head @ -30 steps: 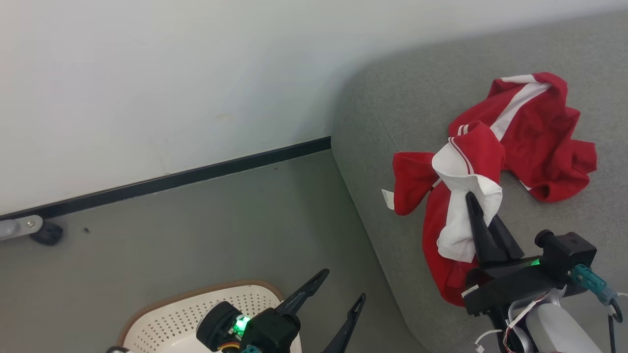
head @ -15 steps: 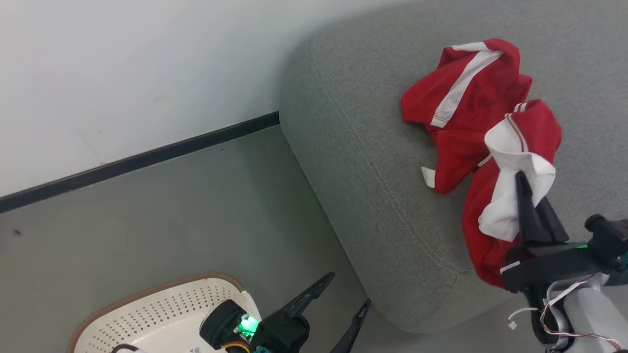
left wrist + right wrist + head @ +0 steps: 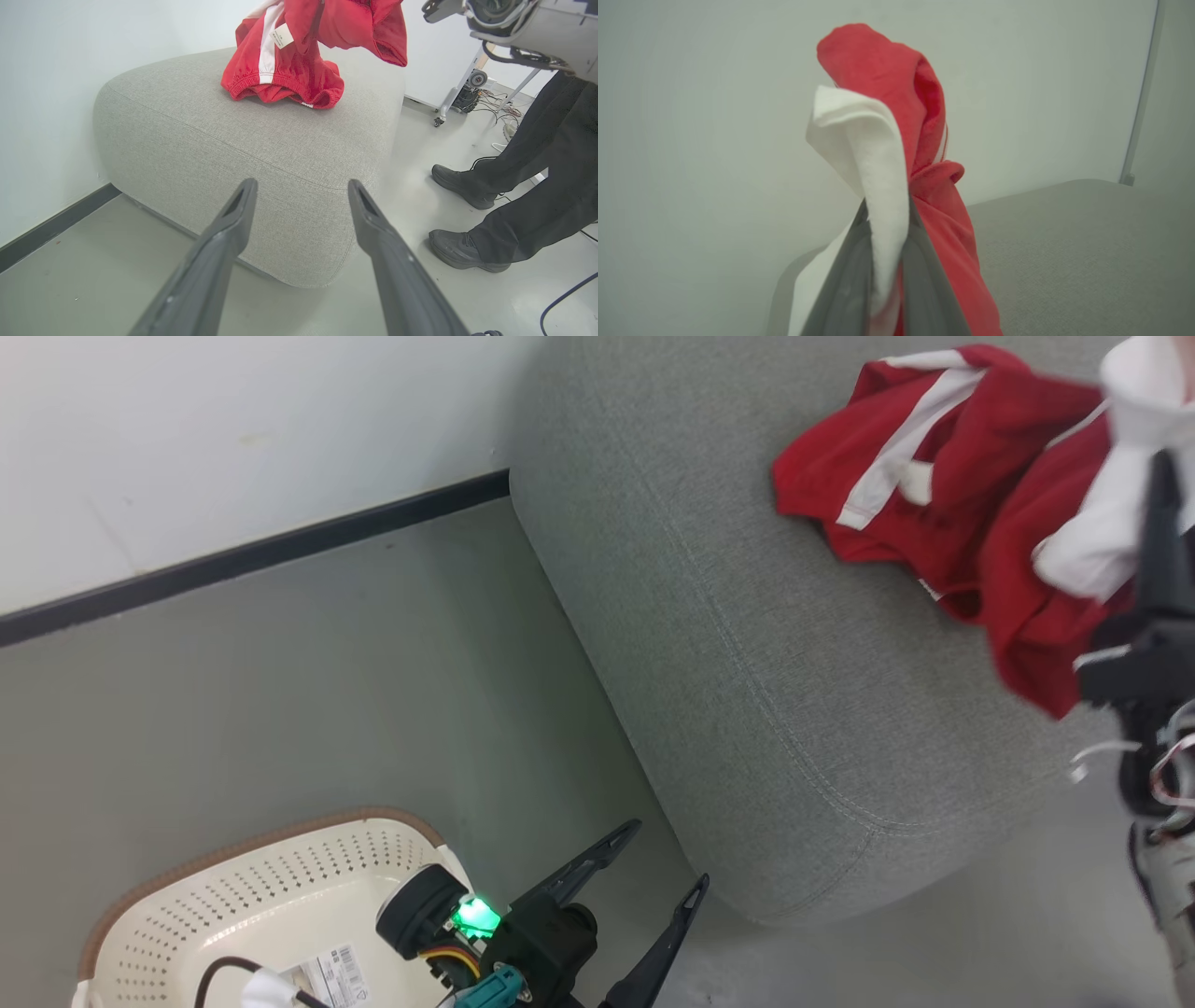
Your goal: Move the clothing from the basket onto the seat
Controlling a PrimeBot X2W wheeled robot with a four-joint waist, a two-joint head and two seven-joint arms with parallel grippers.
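A garment [image 3: 878, 140] was clamped in the right gripper [image 3: 887, 210] above the seat [image 3: 747, 663] (left gripper [image 3: 302, 186] spread, empty); if snagged at release, it could be dragged off.

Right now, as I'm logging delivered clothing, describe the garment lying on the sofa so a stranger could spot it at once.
Start at the grey sofa and look on its top, back from the rounded corner. A crumpled red garment with a white stripe lies there. Unlike the red-and-white garment hanging from the shut jaws of the right gripper, it rests on the upholstery.
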